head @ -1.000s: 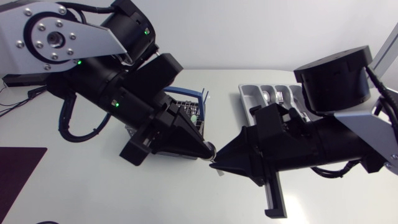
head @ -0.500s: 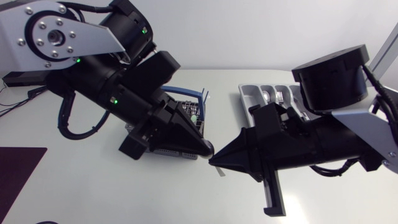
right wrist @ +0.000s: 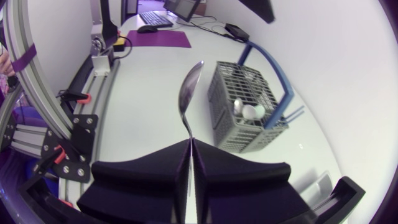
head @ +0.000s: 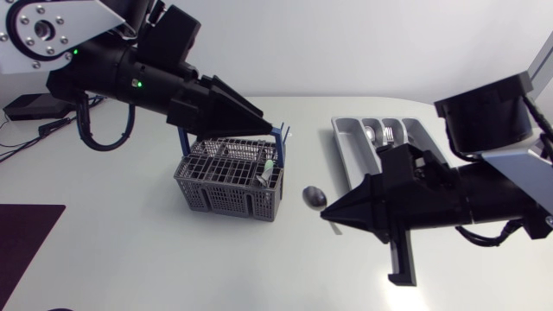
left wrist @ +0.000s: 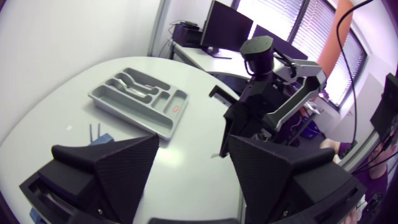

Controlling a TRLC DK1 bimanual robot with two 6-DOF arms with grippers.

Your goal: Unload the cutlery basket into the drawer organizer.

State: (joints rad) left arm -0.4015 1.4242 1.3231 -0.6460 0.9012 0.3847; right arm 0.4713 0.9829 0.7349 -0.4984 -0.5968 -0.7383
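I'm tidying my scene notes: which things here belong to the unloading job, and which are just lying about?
Job: cutlery basket, drawer organizer, spoon held in the right gripper.
Lying about: purple mat.

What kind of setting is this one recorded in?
Probably a robotics lab bench staging a kitchen chore: left arm and right arm over a table, basket and organizer on it.

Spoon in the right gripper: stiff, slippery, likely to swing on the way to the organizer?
Probably stiff: the spoon looks like metal and stands straight out of the right gripper. Likely slippery, since its surface is smooth and shiny. It may pivot: it is pinched only by the thin handle, with the bowl well ahead.
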